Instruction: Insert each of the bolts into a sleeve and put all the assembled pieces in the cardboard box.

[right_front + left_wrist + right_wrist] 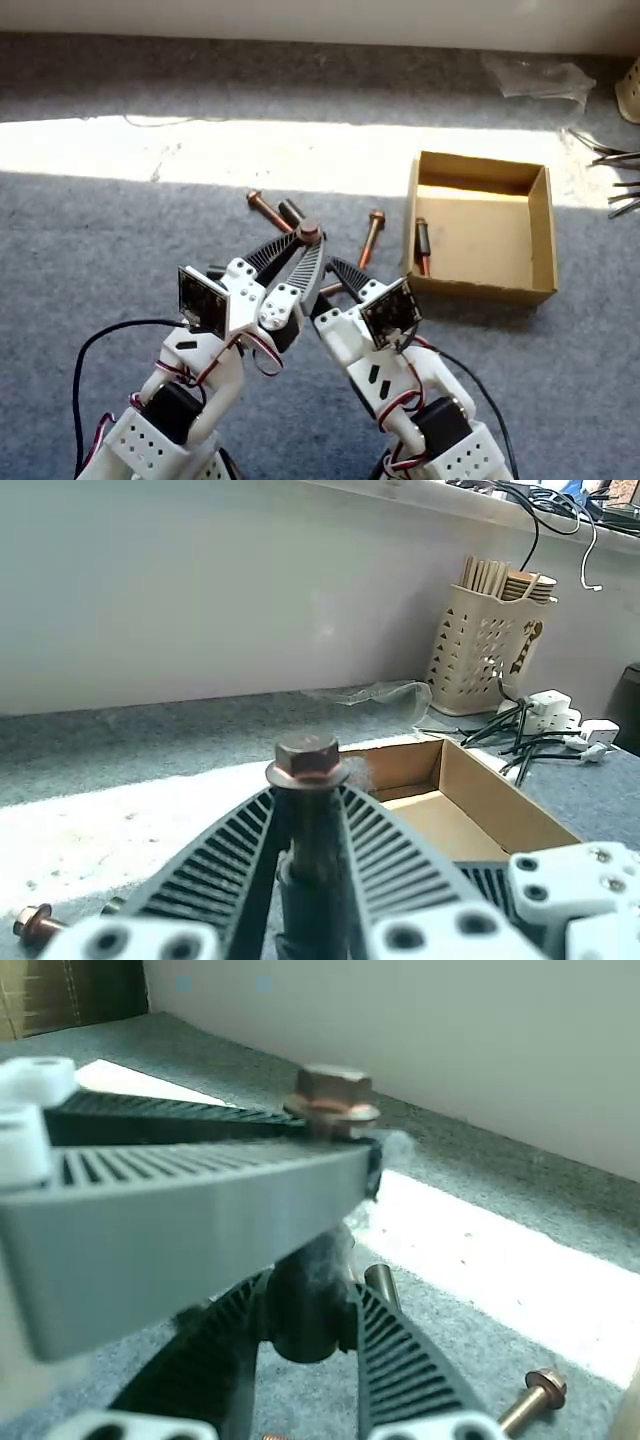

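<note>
My left gripper [303, 245] [308, 795] is shut on a copper bolt [308, 232] [305, 760], held upright with its hex head above the fingertips. The bolt's shaft runs down into a dark sleeve [305, 1310], and my right gripper [332, 270] [305, 1305] is shut on that sleeve just below the left fingers [200, 1190]. The cardboard box [538, 235] [500, 800] sits open to the right, with one assembled piece [422, 246] against its left wall. Loose on the carpet lie a bolt [264, 208], a black sleeve [291, 212] and another bolt [372, 236] [535, 1395].
A bright sunlit strip [200, 150] crosses the grey carpet behind the parts. A clear plastic bag [535, 75] lies at the back right and cables [612, 185] at the right edge. A beige basket [490, 645] and power strips [560, 715] stand beyond the box.
</note>
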Available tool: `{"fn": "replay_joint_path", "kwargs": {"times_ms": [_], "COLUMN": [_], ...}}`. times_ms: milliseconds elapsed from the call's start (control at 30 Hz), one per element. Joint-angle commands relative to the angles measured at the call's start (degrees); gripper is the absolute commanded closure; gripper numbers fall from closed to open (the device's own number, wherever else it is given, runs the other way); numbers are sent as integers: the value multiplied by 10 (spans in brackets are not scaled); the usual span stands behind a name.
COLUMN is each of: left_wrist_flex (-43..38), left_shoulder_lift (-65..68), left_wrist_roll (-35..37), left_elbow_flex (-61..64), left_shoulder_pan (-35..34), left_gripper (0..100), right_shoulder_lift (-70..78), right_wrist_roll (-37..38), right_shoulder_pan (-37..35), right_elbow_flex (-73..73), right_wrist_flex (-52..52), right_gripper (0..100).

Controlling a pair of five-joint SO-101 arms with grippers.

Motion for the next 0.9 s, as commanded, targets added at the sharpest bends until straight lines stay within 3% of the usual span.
{"fn": "replay_joint_path", "kwargs": {"times_ms": [0, 133, 367, 667, 867], "left_wrist_flex": [2, 4, 35, 34, 34], "left_shoulder_lift": [-7, -7, -7, -7, -7], "left_wrist_roll": [2, 4, 1, 1, 1], "left_elbow_flex": [-11, -11, -36, -73, -75], "left_shoulder_pan": [-9, -10, -10, -76, -78], "left_gripper": [974, 875, 867, 866, 866], "right_shoulder_lift": [-8, -8, -8, -8, -8], "right_wrist_roll": [-1, -1, -1, -1, -1], "right_shoulder_pan": [-6, -6, -6, -6, -6], "right_elbow_flex": [60, 60, 60, 60, 60], "right_wrist_flex": [-2, -2, -2, -2, -2], "right_gripper": [995, 995, 995, 995, 995]}}
